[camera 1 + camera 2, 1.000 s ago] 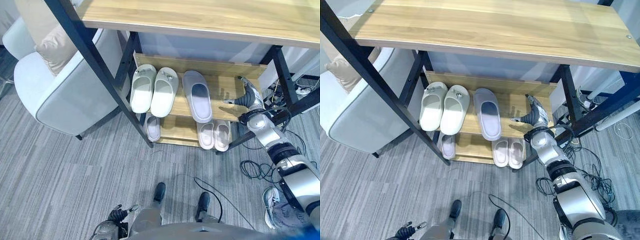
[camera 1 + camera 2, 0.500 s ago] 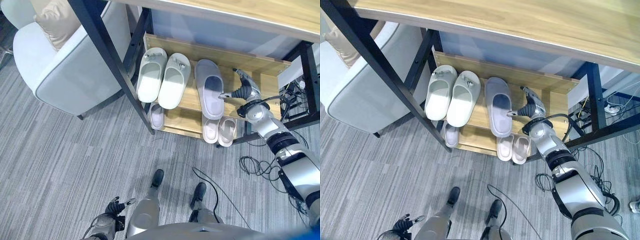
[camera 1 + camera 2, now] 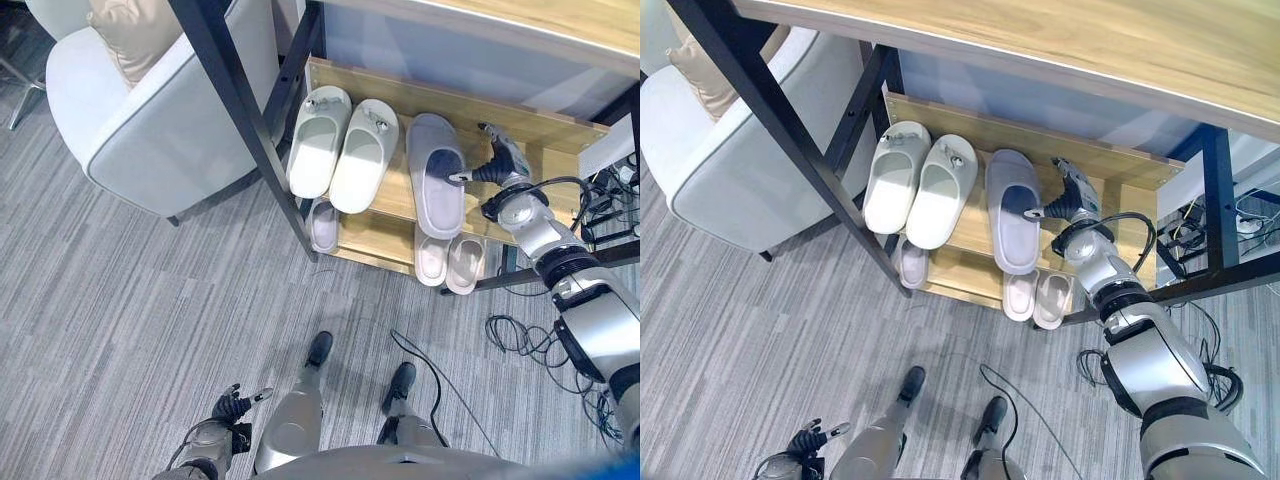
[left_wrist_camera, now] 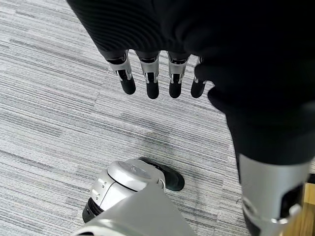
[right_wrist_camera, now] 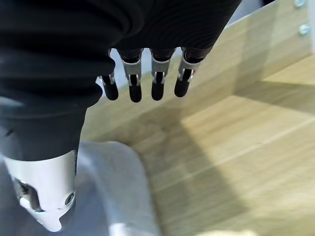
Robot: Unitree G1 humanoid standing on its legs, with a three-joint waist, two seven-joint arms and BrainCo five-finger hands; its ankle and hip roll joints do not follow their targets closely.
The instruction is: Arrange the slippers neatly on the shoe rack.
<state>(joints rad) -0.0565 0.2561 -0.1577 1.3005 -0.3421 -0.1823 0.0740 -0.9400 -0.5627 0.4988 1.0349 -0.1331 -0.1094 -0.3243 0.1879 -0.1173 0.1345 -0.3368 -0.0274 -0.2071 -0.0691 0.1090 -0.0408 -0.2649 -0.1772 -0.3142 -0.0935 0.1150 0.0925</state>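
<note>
On the wooden shoe rack point(image 3: 432, 96) under a table, the upper shelf carries a pale green pair of slippers point(image 3: 320, 155) point(image 3: 363, 168) and one grey slipper point(image 3: 438, 187) lying lengthwise to their right. My right hand point(image 3: 496, 164) hovers over the shelf just right of the grey slipper point(image 5: 113, 196), fingers point(image 5: 135, 83) straight and open, thumb tip at the slipper's right edge. On the lower shelf lie a small pale slipper point(image 3: 325, 225) and a pinkish-white pair point(image 3: 432, 260) point(image 3: 466, 265). My left hand point(image 3: 230, 408) hangs low over the carpet, fingers point(image 4: 150, 81) straight, holding nothing.
A black slanted table leg point(image 3: 235, 110) crosses in front of the rack's left end. The wooden tabletop point(image 3: 1040, 40) overhangs the rack. A white armchair point(image 3: 140, 130) with a beige cushion point(image 3: 130, 40) stands to the left. Grey carpet point(image 3: 120, 320) covers the floor.
The camera has shifted. My right hand has moved left across the upper shelf, from apart from the grey slipper to its right edge. The left hand stays low.
</note>
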